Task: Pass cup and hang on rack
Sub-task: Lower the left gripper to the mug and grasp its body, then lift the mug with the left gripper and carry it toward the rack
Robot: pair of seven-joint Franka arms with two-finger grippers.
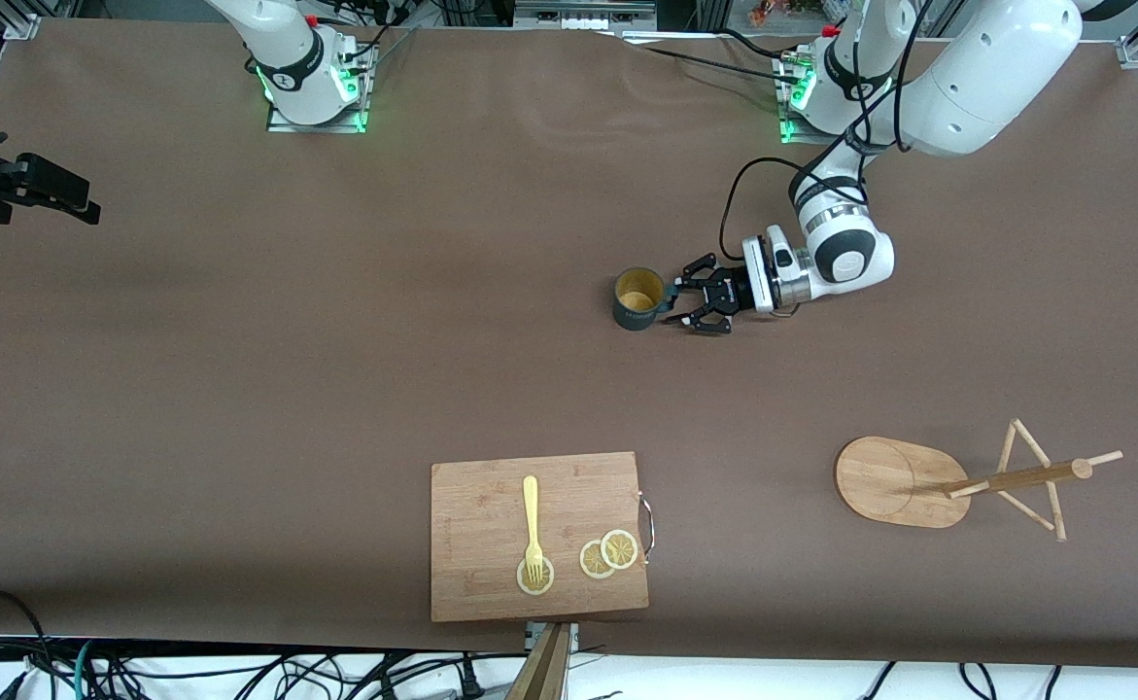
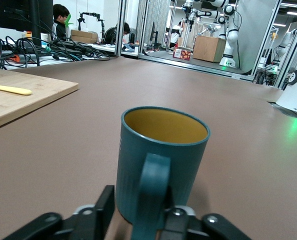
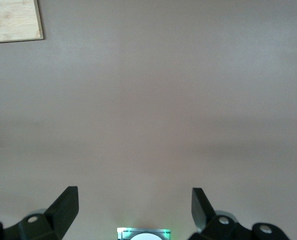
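Observation:
The dark teal cup [image 1: 638, 299] stands upright on the brown table near its middle, its tan inside showing. It fills the left wrist view [image 2: 161, 160], handle toward the camera. My left gripper [image 1: 677, 301] is low at the table, open, one finger on each side of the handle [image 2: 151, 190], with a gap at one finger [image 2: 104, 205]. The bamboo rack [image 1: 904, 481] stands toward the left arm's end, nearer the front camera than the cup. My right gripper [image 3: 136, 200] is open and empty, high over bare table at the right arm's end [image 1: 44, 185].
A rectangular wooden cutting board [image 1: 539, 535] lies near the front edge, nearer the front camera than the cup. It carries a yellow fork [image 1: 532, 520] and three lemon slices [image 1: 609, 554]. Its corner shows in the right wrist view [image 3: 13, 20].

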